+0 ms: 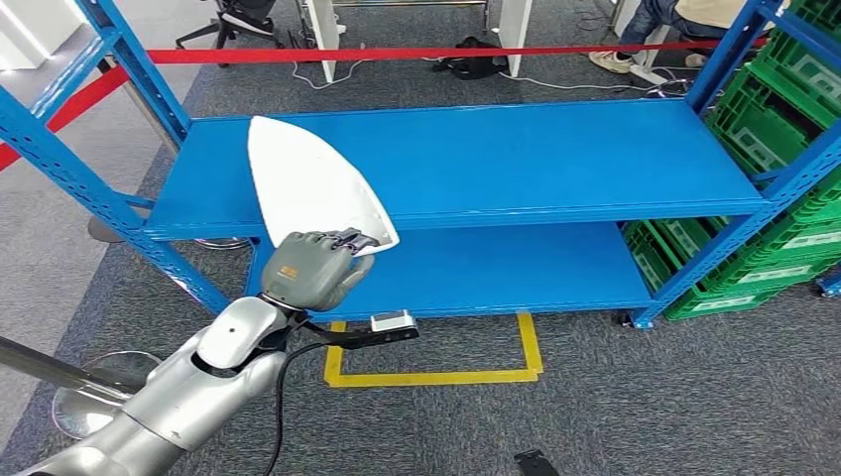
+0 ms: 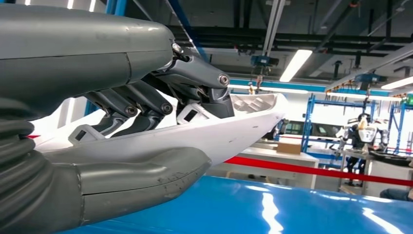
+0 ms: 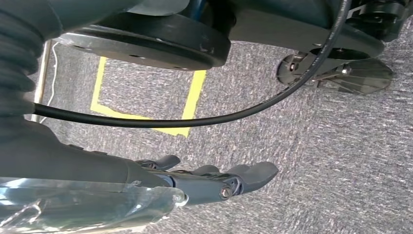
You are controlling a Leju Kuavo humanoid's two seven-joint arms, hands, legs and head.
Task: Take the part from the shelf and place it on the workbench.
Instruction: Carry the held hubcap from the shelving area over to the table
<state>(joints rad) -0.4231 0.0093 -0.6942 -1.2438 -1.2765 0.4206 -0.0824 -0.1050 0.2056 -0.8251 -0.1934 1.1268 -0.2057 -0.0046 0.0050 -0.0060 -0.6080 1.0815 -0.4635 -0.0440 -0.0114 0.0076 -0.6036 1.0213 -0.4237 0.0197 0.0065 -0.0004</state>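
- The left hand (image 2: 146,112) grips the white part (image 2: 229,131): the thick grey thumb (image 2: 141,183) lies under it, and the darker fingers (image 2: 204,83) close over its upper side.
- The part is a thin white shell with moulded ribs on its inner face, tapering to a point away from the hand.
- The part is held tilted above the glossy blue shelf (image 2: 272,204); whether the 2 touch cannot be told.
- Beyond it, a red barrier tape (image 2: 331,172) runs across.
- Further off stand a blue rack (image 2: 311,122) and lit ceiling lamps (image 2: 295,64).
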